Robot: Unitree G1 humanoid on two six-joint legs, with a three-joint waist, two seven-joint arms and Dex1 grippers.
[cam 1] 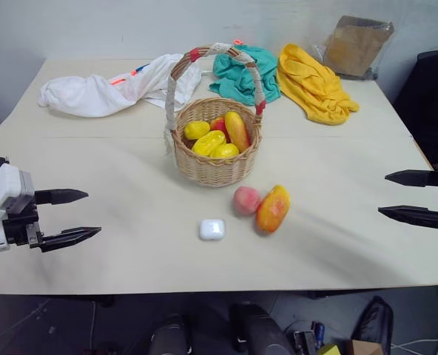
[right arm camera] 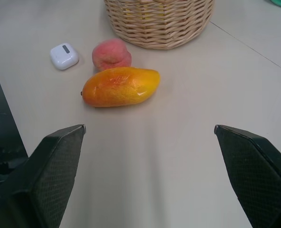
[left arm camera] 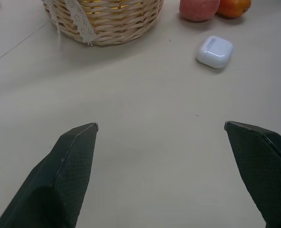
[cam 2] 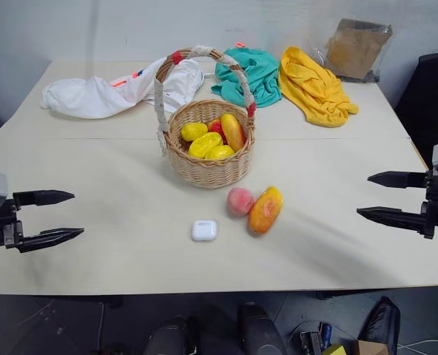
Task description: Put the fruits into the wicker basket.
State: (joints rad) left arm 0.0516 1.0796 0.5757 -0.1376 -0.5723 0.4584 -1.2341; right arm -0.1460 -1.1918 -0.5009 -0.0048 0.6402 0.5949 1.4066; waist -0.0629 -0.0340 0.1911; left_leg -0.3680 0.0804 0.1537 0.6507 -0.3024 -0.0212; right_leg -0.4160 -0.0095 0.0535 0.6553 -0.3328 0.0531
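White case (cam 1: pixel 211 229) beside peach (cam 1: pixel 246 200) and mango (cam 1: pixel 272 208), short of basket (cam 1: pixel 213 166); both claws agape, empty.

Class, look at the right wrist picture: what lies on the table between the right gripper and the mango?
Nothing: bare table runs from the open right gripper to the mango, as the right wrist view shows.
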